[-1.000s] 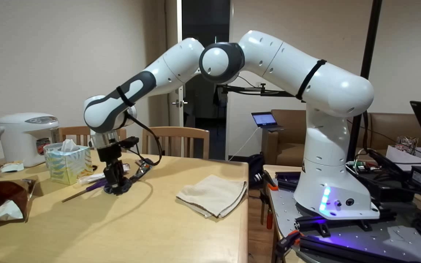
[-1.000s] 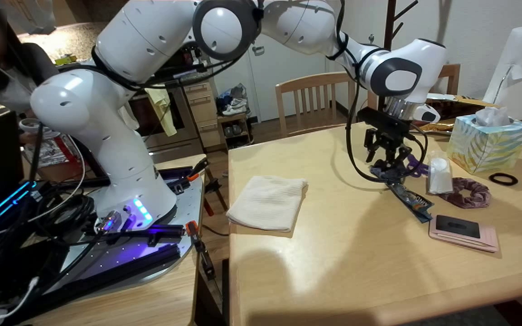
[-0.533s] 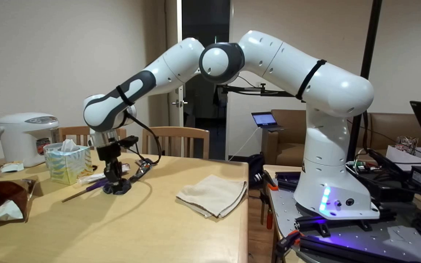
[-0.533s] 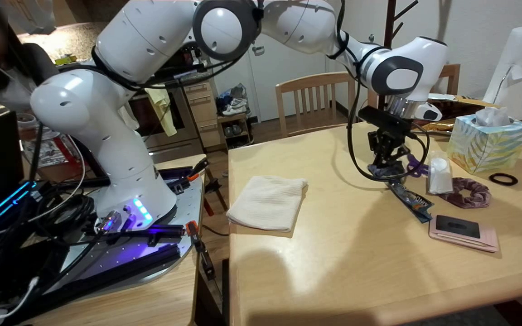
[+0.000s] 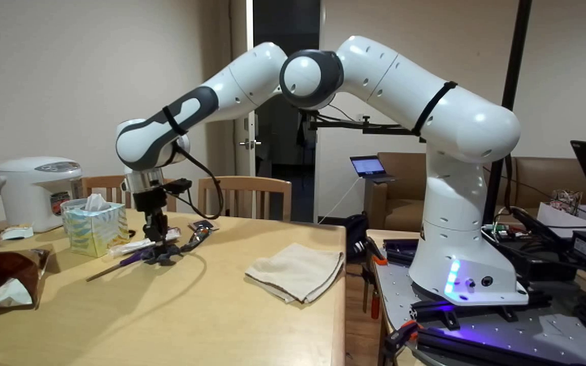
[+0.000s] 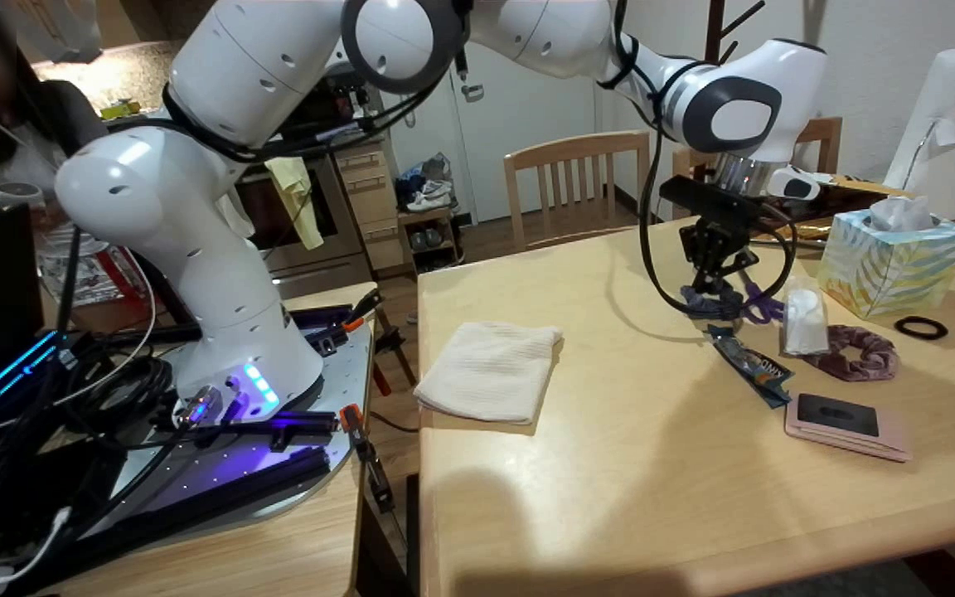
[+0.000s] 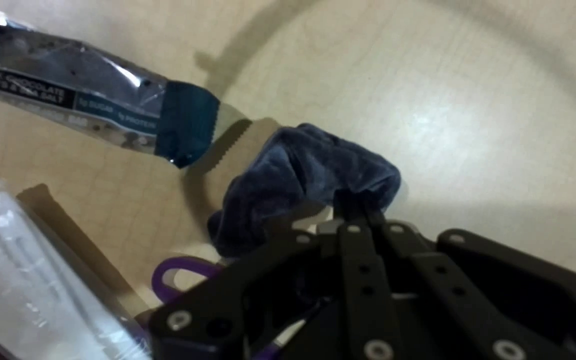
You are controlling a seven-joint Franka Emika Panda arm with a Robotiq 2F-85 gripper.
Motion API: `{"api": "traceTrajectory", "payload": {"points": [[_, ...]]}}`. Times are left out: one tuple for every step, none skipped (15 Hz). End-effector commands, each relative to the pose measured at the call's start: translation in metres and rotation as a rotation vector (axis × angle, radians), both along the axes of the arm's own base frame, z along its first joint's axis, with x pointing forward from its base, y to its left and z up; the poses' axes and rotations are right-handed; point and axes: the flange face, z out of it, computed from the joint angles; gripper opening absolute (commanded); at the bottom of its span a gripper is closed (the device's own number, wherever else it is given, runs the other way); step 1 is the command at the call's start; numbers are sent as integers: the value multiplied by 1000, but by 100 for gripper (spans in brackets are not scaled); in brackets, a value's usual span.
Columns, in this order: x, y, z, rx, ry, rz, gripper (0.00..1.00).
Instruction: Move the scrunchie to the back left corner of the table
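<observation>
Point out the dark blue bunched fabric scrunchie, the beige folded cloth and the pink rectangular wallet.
Dark blue bunched fabric scrunchie (image 7: pixel 285 172), wrist view: its curved band.
Beige folded cloth (image 6: pixel 490 371), in an exterior view: middle of its top.
Pink rectangular wallet (image 6: pixel 847 419), in an exterior view: its dark panel.

In an exterior view, a beige wall (image 5: pixel 89 76) fills the upper left, a dark doorway (image 5: pixel 287 20) opens at upper centre, and a brown couch (image 5: pixel 400 183) sits right of centre. In an exterior view, a wooden chair (image 6: pixel 577 149) stands above centre before a pale door (image 6: pixel 519 124), and light brightens the upper-left backsplash (image 6: pixel 138 79).
</observation>
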Motion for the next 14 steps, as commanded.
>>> {"api": "traceTrajectory", "payload": {"points": [[-14, -1, 29, -17, 8, -1, 1], [-17, 0, 33, -20, 13, 0, 1], [-21, 2, 36, -21, 17, 6, 1], [-25, 4, 38, -19, 29, 10, 1], [-30, 7, 38, -19, 38, 14, 1], [-37, 11, 38, -21, 54, 19, 1], [-43, 14, 37, -28, 62, 20, 1], [-51, 19, 36, -27, 74, 21, 1], [-58, 24, 35, -25, 85, 24, 1], [-65, 31, 33, -25, 92, 28, 1], [-72, 39, 32, -23, 93, 26, 1], [-80, 48, 32, -22, 95, 17, 1], [-88, 56, 32, -24, 98, 15, 1], [-96, 64, 35, -28, 92, -7, 1]]}}
